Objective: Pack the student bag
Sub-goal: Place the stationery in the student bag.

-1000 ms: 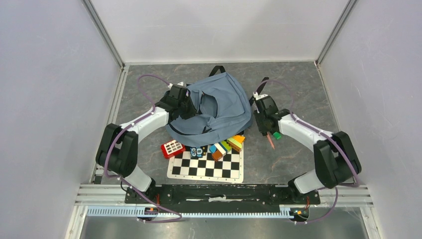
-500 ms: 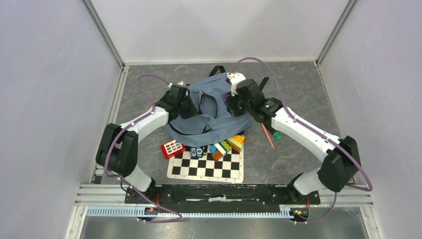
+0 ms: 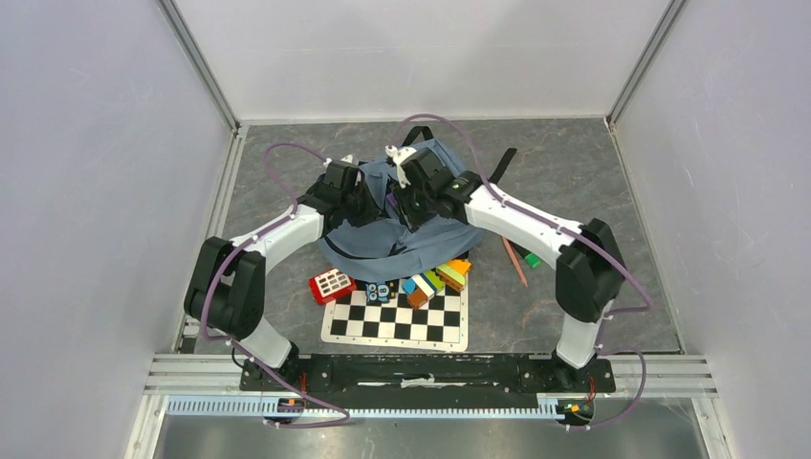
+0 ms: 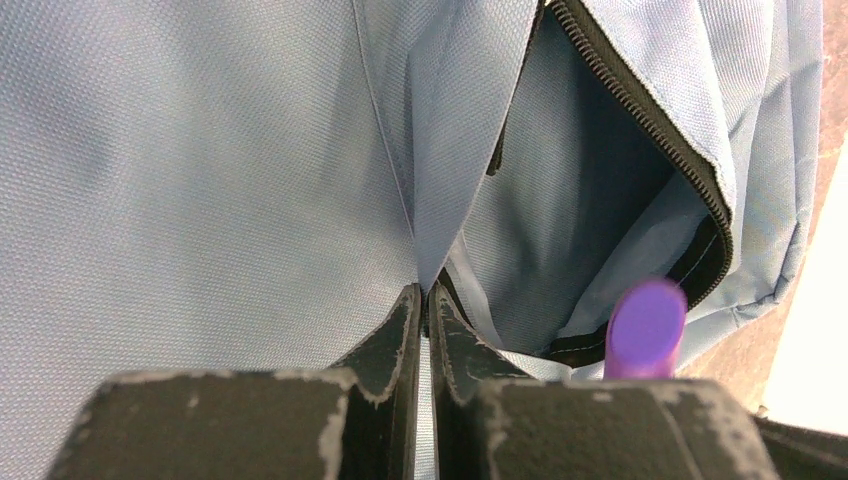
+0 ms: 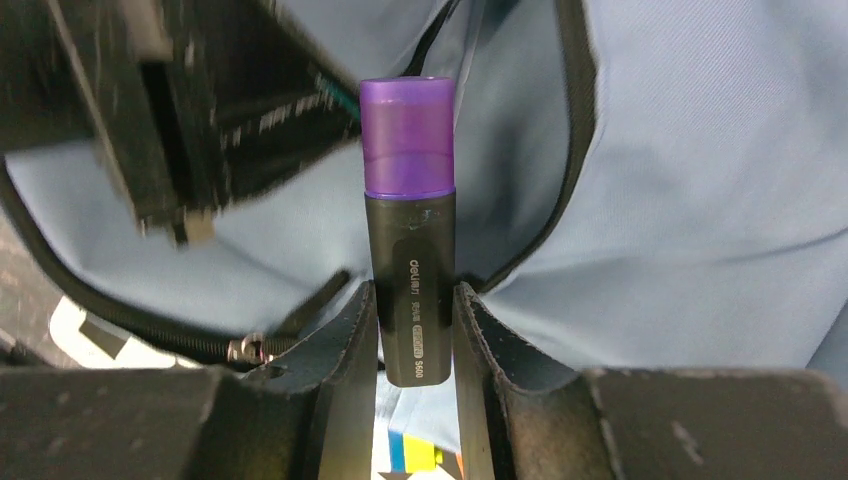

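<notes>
Highlighter (image 5: 408, 230) in right gripper (image 5: 413, 305) reads "deli S600".

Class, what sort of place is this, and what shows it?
Likely a robot test cell: plain white walls enclose a grey stone-patterned tabletop, with two white-and-black robot arms on a metal rail.

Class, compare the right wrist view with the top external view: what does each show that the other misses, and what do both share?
Right wrist only: white print on the black body of the purple-capped highlighter, clamped between the fingers of the right gripper, and a metal zipper pull. Top external only: the pencil, the red calculator-like item and both whole arms. Shared: the student bag and the left gripper at its opening.
</notes>
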You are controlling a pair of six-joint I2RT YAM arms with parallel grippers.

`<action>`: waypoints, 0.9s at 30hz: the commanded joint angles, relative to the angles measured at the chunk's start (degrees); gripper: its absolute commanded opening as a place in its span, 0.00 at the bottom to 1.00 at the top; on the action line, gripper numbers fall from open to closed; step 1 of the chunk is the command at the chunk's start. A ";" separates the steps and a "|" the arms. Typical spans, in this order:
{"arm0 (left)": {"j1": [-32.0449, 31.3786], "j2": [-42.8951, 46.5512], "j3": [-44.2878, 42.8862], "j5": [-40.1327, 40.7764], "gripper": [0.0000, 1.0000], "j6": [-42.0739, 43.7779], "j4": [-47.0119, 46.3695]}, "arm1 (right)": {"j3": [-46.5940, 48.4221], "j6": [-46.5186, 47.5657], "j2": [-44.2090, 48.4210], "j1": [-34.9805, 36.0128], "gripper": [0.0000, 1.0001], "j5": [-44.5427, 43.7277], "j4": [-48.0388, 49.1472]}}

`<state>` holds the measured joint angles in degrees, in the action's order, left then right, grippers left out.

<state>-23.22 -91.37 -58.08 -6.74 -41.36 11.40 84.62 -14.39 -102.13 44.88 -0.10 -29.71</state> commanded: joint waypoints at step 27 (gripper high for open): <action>0.16 -0.66 2.10 -2.66 0.11 -2.49 -5.95 | 30.06 -10.85 -21.93 -2.07 0.00 -15.04 -17.75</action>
<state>-23.20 -91.83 -56.47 -8.14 -42.50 7.73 109.54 -22.83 -121.80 44.23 -12.56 -47.29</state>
